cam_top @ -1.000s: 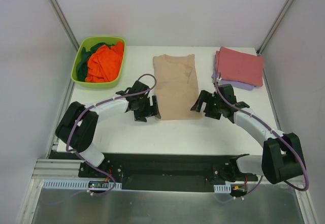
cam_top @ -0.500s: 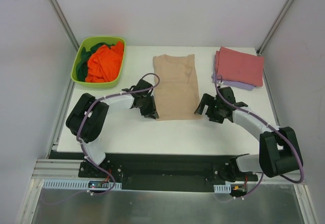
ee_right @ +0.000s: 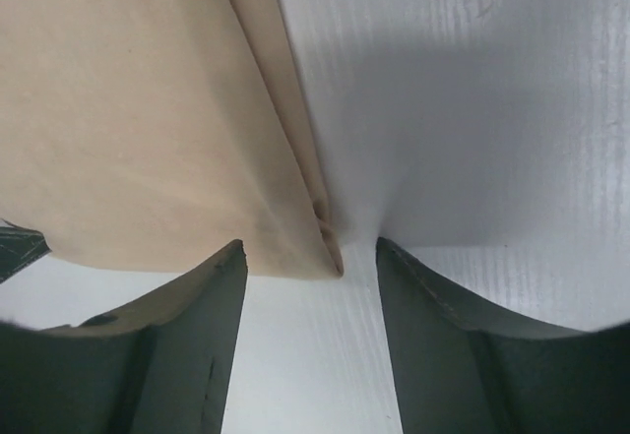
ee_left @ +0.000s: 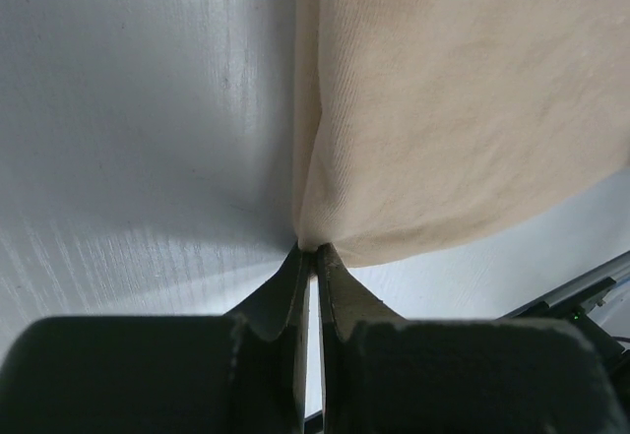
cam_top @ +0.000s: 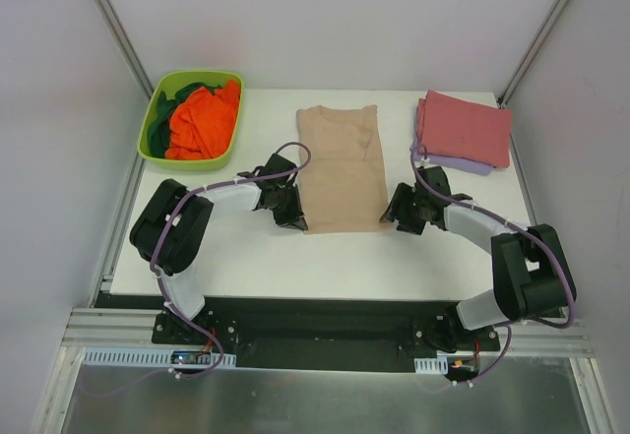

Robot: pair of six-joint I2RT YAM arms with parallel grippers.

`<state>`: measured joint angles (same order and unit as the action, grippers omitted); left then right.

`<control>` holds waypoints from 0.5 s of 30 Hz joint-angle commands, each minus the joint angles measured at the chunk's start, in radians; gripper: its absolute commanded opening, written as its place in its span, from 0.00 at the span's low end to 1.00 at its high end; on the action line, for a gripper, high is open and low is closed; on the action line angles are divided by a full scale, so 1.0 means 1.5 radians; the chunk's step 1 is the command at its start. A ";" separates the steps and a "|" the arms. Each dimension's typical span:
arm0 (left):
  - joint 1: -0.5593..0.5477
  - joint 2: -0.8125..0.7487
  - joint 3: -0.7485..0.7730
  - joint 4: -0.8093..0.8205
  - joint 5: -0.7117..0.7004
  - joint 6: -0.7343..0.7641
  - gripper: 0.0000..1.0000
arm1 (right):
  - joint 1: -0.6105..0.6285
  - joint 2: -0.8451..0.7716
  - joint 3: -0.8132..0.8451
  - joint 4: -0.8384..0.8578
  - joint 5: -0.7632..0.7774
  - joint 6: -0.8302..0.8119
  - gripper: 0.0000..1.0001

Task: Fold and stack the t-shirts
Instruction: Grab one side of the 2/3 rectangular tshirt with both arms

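Lavender t-shirt [cam_top: 468, 166] is mostly hidden under red t-shirt [cam_top: 465, 129]; tan t-shirt [cam_top: 341, 168] corner is pinched by left gripper [ee_left: 309, 249], right gripper [ee_right: 307, 245] is held spread.

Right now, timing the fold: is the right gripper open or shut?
Open: right gripper fingers stand apart, straddling a corner of the tan shirt.

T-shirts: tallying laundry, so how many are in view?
5: tan shirt flat mid-table; red shirt folded atop lavender shirt, far right; orange shirt and green shirt in the tub, which may hide more.
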<state>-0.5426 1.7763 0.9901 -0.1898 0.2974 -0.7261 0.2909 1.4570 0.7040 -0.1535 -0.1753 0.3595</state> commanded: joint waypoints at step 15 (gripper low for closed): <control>-0.019 -0.258 -0.142 -0.050 0.056 0.013 0.00 | -0.004 -0.110 0.013 -0.221 -0.216 -0.079 0.00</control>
<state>-0.5518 1.6005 0.8494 -0.1989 0.3126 -0.7223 0.2859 1.4235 0.7074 -0.2638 -0.3424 0.3126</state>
